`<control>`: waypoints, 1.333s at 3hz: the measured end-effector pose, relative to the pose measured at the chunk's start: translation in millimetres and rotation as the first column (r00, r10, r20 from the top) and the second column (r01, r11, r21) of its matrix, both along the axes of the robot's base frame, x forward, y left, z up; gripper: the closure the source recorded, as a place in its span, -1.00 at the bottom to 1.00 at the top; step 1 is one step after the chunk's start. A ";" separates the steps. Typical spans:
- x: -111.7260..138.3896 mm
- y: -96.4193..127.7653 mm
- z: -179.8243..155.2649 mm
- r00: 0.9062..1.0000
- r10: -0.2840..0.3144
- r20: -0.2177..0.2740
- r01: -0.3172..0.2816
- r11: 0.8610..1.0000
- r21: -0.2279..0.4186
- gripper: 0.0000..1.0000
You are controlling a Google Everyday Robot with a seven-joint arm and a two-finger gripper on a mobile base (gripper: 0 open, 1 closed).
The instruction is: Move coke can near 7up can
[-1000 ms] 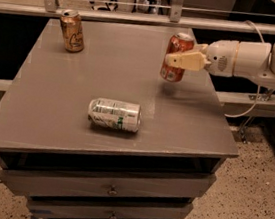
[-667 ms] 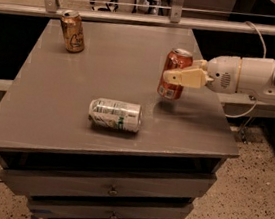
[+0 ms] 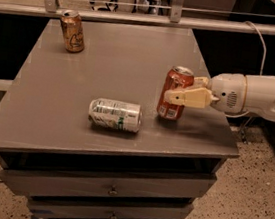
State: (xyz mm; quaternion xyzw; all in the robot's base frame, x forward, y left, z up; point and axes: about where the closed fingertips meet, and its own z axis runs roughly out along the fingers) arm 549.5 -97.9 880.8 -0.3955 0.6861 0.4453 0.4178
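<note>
- Currently, by my reading, the release step is in hand: the gripper (image 3: pixel 181 89) reaches in over the right edge of the surface (image 3: pixel 108 62). Its fingers (image 3: pixel 192 96) are loosening around the coke can (image 3: pixel 175 86). One tan finger lies across the can's front at mid-height, and the other shows behind its right shoulder.
- Next move, as a judgement: finish opening the fingers, then draw them back, leaving the coke can just beside the 7up can.
- Caution: the 7up can lies on its side and could roll if nudged, so stop short of contact. Back away only once the coke can's base sits flat.
- Far left of the fingers, at the back corner: gold can (image 3: pixel 73 31), upright and well apart from everything else. It is not part of the task.
- Left of the fingers, slightly nearer the front edge: 7up can (image 3: pixel 115 114), on its side with its long axis running roughly left to right. It is near the coke can but not touching; a strip of bare surface shows between them.
- Between the fingers: the coke can, silver top up, leaning slightly. I cannot tell whether its base rests on the surface or hangs just above it.
- Right of the fingers: white arm (image 3: pixel 253 94), running roughly level out past the right edge of the surface.
</note>
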 end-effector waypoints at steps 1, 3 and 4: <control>-15.4 3.7 -3.3 0.998 0.058 0.000 -0.058 0.998 0.021 0.20; -28.7 13.9 -8.1 0.989 0.145 0.010 -0.145 0.988 0.044 -0.74; -30.5 17.6 -7.5 0.984 0.175 0.017 -0.175 0.983 0.048 -1.00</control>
